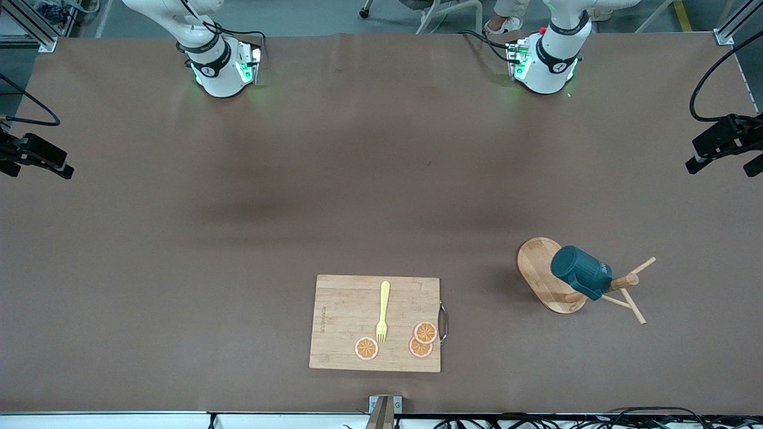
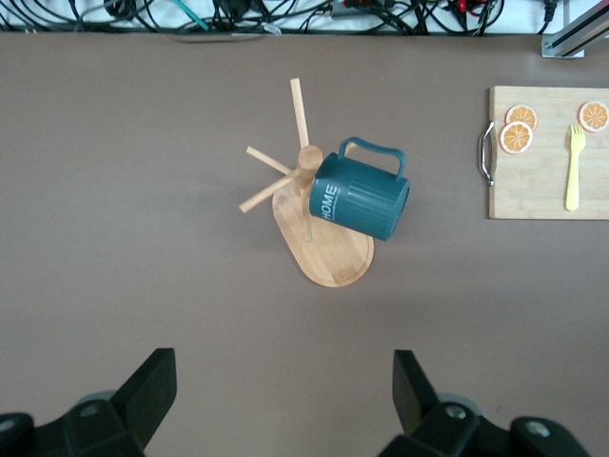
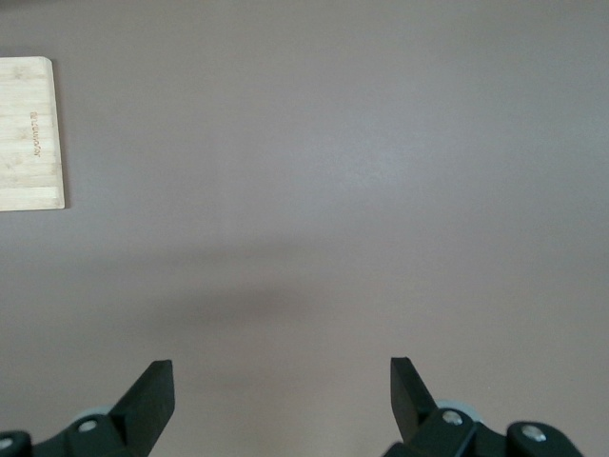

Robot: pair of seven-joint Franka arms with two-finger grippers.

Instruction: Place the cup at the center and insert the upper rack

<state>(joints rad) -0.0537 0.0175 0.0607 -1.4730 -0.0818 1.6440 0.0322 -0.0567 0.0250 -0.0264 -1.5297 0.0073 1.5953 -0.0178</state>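
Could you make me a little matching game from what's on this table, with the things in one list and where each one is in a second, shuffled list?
Things:
1. cup
2. fork
3. orange slices
4. left gripper

Places:
A. hanging on the mug tree
B. open, up in the air over bare table
C. lying along the middle of the cutting board
D. on the board's part nearest the front camera

Pairs: 1-A, 2-C, 3-D, 4-B

**Teal, bamboo and brown**

Dark teal cup [image 1: 580, 271] with ribbed sides and pale "HOME" lettering. Pale bamboo upper rack [image 1: 545, 275]. Light bamboo cutting board [image 1: 346, 322], striped grain. Yellow fork [image 1: 382, 312]. Orange-and-white citrus slices [image 1: 421, 339]. Matte brown worktop [image 1: 238, 238]. Black fingers [image 2: 147, 390].
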